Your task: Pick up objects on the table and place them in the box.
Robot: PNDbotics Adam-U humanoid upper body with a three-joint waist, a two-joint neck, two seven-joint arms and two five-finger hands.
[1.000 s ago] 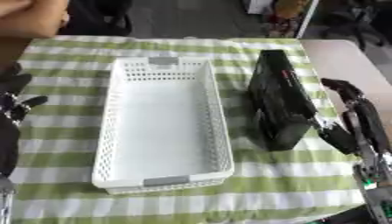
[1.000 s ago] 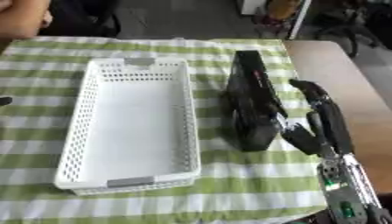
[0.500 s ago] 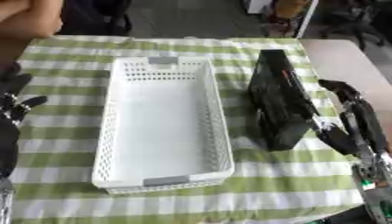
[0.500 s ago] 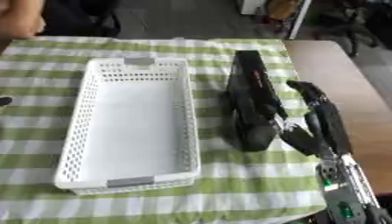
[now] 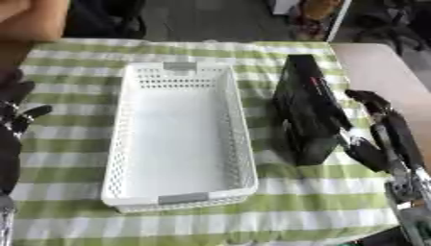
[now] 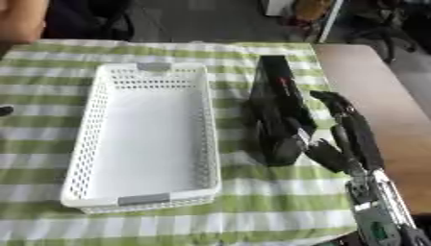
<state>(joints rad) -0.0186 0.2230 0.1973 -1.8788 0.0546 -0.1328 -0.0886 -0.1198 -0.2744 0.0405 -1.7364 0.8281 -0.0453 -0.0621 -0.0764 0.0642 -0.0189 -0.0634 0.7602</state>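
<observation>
No readable writing on the black box (image 5: 307, 108), just a small red mark on top. It's lying centre-right on the striped cloth (image 5: 252, 211), just beside the empty white basket (image 5: 126, 144). My right hand (image 6: 341, 129) is hovering open near its right side. My left hand (image 5: 13, 120) is idling open at the left edge.

No text, label, brand, number or sign can be read anywhere. The long black object (image 5: 308, 106), at about 3 o'clock from the white basket (image 5: 179, 134), carries a small red mark on its top face, but it cannot be made out as letters or digits. The grey tabs on the basket's short ends are blank.
</observation>
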